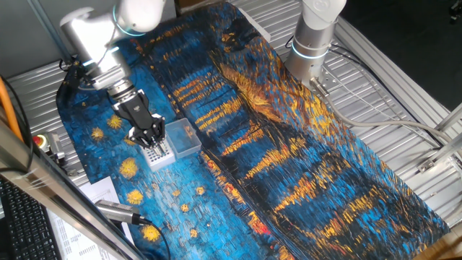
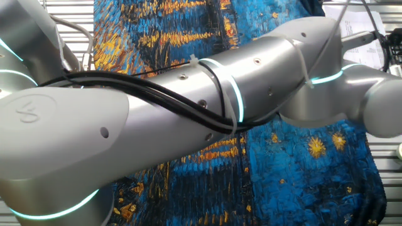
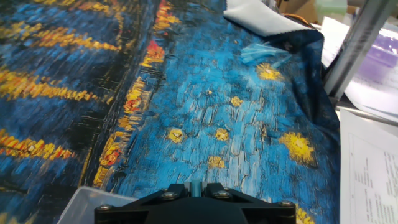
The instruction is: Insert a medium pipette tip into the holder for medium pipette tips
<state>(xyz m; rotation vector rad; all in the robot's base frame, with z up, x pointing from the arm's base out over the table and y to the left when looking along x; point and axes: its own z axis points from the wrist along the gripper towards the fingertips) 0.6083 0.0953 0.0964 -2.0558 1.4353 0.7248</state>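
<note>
The holder for medium pipette tips (image 1: 160, 154) is a small white block with a grid of dark holes, standing on the blue painted cloth next to a clear plastic box (image 1: 182, 137). My gripper (image 1: 146, 134) hangs directly over the holder, its fingertips close to its top. In the hand view the gripper (image 3: 196, 185) is shut on a pale blue medium pipette tip (image 3: 196, 188), of which only the upper end shows between the black jaws. The holder itself is hidden below the hand there. The other fixed view is filled by my arm.
A corner of the clear box (image 3: 93, 202) shows at the lower left of the hand view. A silver cylindrical device with a black cable lies near the cloth's front left. A second arm base (image 1: 314, 43) stands at the back. Papers (image 3: 367, 168) lie beside the cloth, with a blue plastic scrap (image 3: 261, 53) on the cloth.
</note>
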